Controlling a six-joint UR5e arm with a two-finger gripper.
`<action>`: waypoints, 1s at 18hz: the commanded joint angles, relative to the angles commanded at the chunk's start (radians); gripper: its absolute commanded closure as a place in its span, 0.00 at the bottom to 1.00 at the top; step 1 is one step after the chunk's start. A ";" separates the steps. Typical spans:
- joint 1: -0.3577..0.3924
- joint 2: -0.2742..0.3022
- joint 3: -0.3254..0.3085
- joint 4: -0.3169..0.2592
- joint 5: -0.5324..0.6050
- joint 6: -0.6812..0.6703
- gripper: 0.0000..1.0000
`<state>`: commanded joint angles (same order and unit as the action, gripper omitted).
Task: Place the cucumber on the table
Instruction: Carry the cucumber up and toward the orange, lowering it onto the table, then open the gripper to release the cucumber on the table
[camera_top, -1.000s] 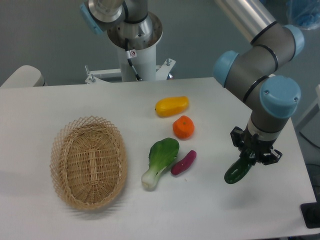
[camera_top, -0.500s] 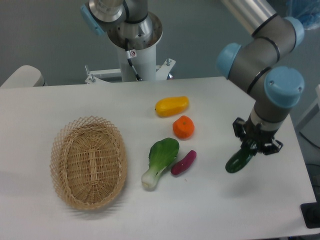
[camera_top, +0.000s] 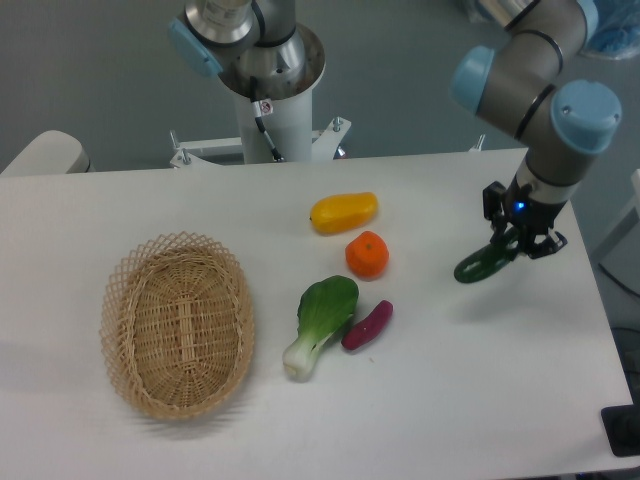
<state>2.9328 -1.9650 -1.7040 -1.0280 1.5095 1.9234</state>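
The dark green cucumber hangs tilted at the right side of the white table, held by its upper end. My gripper is shut on it, pointing down from the grey and blue arm. A faint shadow lies on the table below and left of the cucumber, so it looks lifted off the surface. The cucumber's low end points left toward the orange fruit.
A wicker basket lies at the left. A bok choy, a purple eggplant, an orange fruit and a yellow vegetable sit mid-table. The robot base stands behind the far edge.
The gripper has carried the cucumber away from the front, toward the far right of the table. The cucumber has tilted flatter. The other vegetables have not moved.
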 joint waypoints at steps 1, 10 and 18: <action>0.005 0.000 -0.025 0.029 -0.009 0.008 0.65; -0.006 0.032 -0.144 0.100 -0.012 0.008 0.54; -0.008 0.035 -0.163 0.098 -0.017 0.002 0.00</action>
<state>2.9253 -1.9297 -1.8669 -0.9296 1.4926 1.9251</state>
